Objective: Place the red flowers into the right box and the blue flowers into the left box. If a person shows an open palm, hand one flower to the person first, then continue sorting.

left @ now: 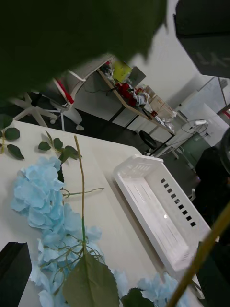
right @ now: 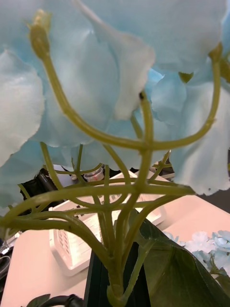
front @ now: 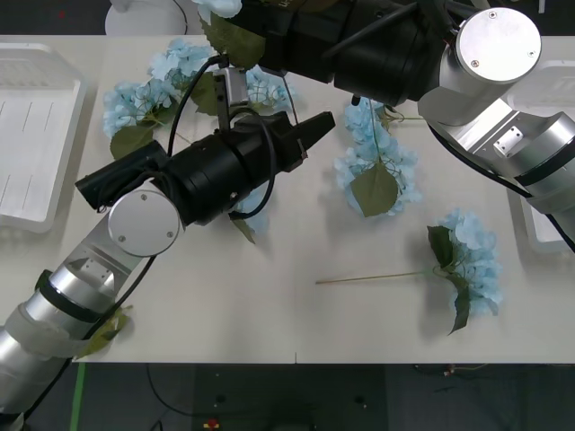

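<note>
My right gripper (right: 113, 283) is shut on the stalk of a blue flower (right: 96, 86), whose pale petals and green stem branches crowd the right wrist view. In the front view this gripper (front: 260, 22) is at the far edge, the held bloom (front: 220, 7) beside it. My left gripper (front: 314, 133) hovers open over the table's middle, pointing right, holding nothing. More blue flowers lie on the table: a cluster (front: 153, 90) at the far left, one (front: 377, 171) in the middle, one (front: 472, 260) at the right. The left box (front: 27, 135) is at the left. The right box (left: 163, 216) lies mostly behind my right arm. The red flowers are out of view.
A thin tan stalk (front: 368, 277) runs across the table from the right-hand bloom. Loose green leaves (front: 243, 226) lie under my left arm and near the front left edge (front: 101, 330). Chairs and desks (left: 120, 91) stand beyond the table.
</note>
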`<control>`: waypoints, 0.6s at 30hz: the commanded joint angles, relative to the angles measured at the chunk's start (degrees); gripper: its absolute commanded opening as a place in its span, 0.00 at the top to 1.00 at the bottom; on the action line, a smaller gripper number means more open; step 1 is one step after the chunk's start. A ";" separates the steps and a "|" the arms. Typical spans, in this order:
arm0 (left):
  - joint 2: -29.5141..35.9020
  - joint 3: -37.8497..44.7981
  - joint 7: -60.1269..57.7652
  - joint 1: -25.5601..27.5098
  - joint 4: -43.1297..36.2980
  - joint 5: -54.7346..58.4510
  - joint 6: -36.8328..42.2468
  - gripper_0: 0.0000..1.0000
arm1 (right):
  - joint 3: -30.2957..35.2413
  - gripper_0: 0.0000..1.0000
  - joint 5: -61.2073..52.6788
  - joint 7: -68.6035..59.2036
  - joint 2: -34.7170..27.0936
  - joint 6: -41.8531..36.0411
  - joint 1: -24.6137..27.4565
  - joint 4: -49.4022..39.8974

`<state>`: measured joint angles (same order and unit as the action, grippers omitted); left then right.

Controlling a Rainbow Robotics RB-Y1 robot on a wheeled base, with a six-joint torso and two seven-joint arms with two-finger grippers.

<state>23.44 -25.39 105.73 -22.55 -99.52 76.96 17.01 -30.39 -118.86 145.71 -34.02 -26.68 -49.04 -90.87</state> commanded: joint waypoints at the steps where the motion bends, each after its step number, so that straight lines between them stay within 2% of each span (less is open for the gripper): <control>1: -2.96 -0.36 -0.26 -5.22 2.49 0.91 -1.63 0.00 | -0.11 1.00 -0.50 1.42 0.18 0.32 -0.36 -2.03; 7: -3.48 -0.54 -0.26 -6.01 3.11 1.88 -1.99 0.00 | -0.11 1.00 -0.41 1.42 0.00 0.40 -0.36 -2.03; 8: -3.40 -0.72 -0.26 -6.01 3.11 1.88 -2.07 0.11 | -0.11 1.00 -0.41 1.42 -0.08 0.49 -0.36 -2.03; 9: -3.40 -0.89 -0.26 -6.01 3.11 1.88 -2.34 0.27 | -0.11 1.00 -0.32 1.42 -0.08 0.49 -0.36 -2.03; 10: -3.31 -1.16 -0.26 -6.10 3.20 1.88 -2.60 0.38 | -0.11 1.00 -0.41 1.42 -0.08 0.49 -0.36 -2.03; 11: -3.31 -1.68 -0.26 -6.19 3.20 1.88 -3.39 0.59 | -0.11 1.00 -0.41 1.42 -0.08 0.58 -0.36 -2.03; 12: -3.31 -2.12 -0.26 -6.19 3.11 1.88 -4.09 0.72 | -0.11 1.00 -0.41 1.42 -0.08 0.58 -0.36 -1.85; 13: -3.22 -2.74 -0.26 -6.19 3.11 1.96 -5.33 0.94 | -0.02 1.00 -0.32 1.51 -0.08 0.67 -0.36 -1.76; 14: -3.31 -3.18 -0.26 -6.19 3.11 1.88 -6.20 1.00 | -0.11 1.00 -0.41 1.42 -0.08 0.76 -0.36 -1.76; 18: -3.13 -3.97 -0.17 -6.10 3.11 1.88 -7.70 1.00 | -0.11 1.00 -0.32 1.60 -0.08 0.93 -0.36 -1.59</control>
<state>21.31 -27.95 105.73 -26.19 -95.81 78.32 10.32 -30.39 -118.86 145.71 -34.02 -26.32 -49.04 -90.87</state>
